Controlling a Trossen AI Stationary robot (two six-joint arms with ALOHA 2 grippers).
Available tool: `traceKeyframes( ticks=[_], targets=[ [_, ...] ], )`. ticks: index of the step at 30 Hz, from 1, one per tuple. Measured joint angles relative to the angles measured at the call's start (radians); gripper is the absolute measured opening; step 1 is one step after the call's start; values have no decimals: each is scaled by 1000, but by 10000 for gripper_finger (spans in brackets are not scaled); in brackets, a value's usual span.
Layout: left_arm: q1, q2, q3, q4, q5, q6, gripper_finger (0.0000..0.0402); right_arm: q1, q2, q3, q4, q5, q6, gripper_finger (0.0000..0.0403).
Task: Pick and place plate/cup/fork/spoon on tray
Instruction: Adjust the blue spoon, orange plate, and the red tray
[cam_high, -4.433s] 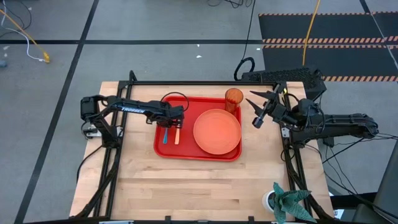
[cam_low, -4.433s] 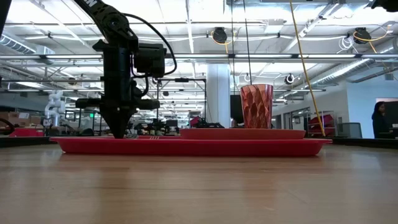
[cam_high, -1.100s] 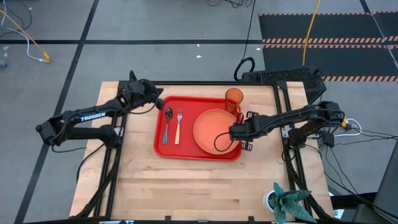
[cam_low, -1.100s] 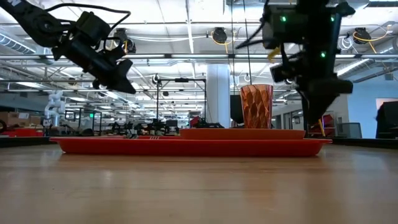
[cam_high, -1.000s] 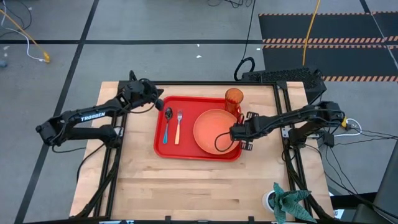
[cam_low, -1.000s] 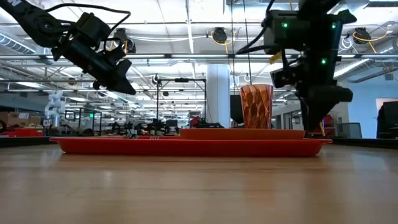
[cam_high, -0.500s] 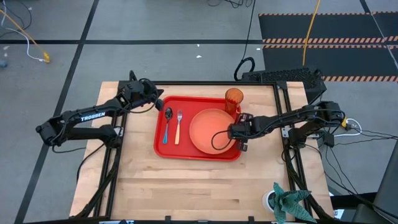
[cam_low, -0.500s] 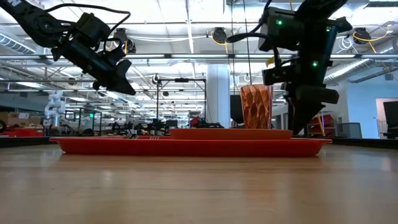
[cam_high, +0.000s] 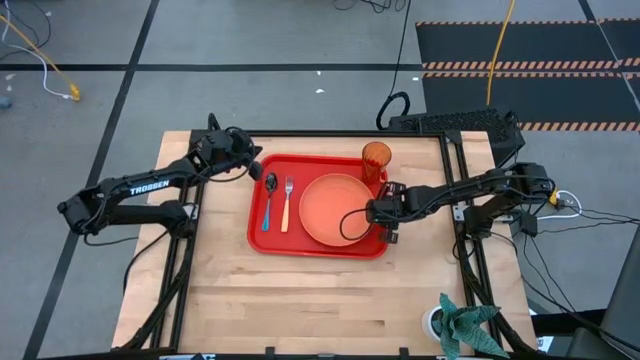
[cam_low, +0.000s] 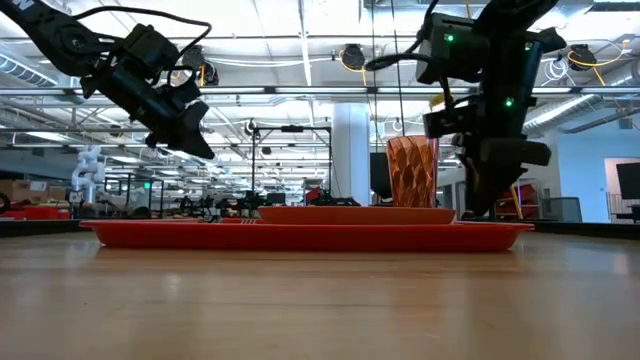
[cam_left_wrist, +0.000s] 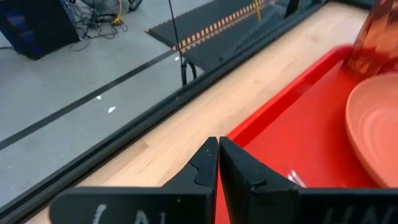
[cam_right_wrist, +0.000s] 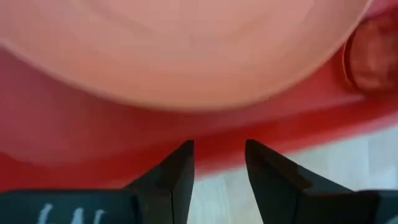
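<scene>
pale wooden table (cam_high: 300, 290) on a grey workshop floor, seen from above. large red tray (cam_high: 262, 240) near the table's far edge, carrying all four pieces. orange plate (cam_high: 330, 205) flat on the tray's right half, close to its right rim. amber cup (cam_high: 376, 157) upright at the tray's far right corner, just beyond the plate. spoon (cam_high: 269, 199) and fork (cam_high: 286, 203) side by side on the tray's left half, spoon nearer the left rim.

right gripper (cam_high: 374, 213) low over the tray's right rim, fingers spread apart, nothing between them, tips pointing at the plate's right edge. whether touching the plate, cannot tell. left gripper (cam_high: 257, 165) raised above the tray's far left corner, fingers pressed together, holding nothing.

judged step: settling the plate's position, task apparently near complete. to do it well: keep fingers low and level, push gently toward the tray's centre, stop short of the fork, lift straight up clear of the rim and the cup.
</scene>
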Motion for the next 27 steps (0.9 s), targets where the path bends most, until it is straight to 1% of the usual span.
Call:
traceKeyframes(
  ticks=[3, 8, 10, 13, 17, 20, 22, 27],
  targets=[
    [0, 0, 0, -42, -1, 8, 17, 0, -3, 0, -44, 25, 0, 137],
    [23, 16, 0, -112, -31, 7, 17, -1, -3, 0, -54, 26, -12, 137],
    [34, 31, 0, -112, -49, 7, 17, 0, -3, 0, -57, 25, -28, 137],
    [44, 73, 0, -43, -100, 1, 17, 0, -3, 0, -52, 26, -55, 137],
    [55, 170, 0, 54, -105, -25, 17, 0, -26, 4, -27, 20, -60, 137],
    [60, 265, 0, 149, -105, -61, 17, 0, -72, 22, -19, -26, -58, 137],
    [63, 318, 0, 228, -105, -74, 17, 0, -114, 38, 5, -31, -49, 137],
    [62, 396, 0, 361, -104, -53, 17, 2, -233, 40, 93, -40, -28, 137]
  ],
)
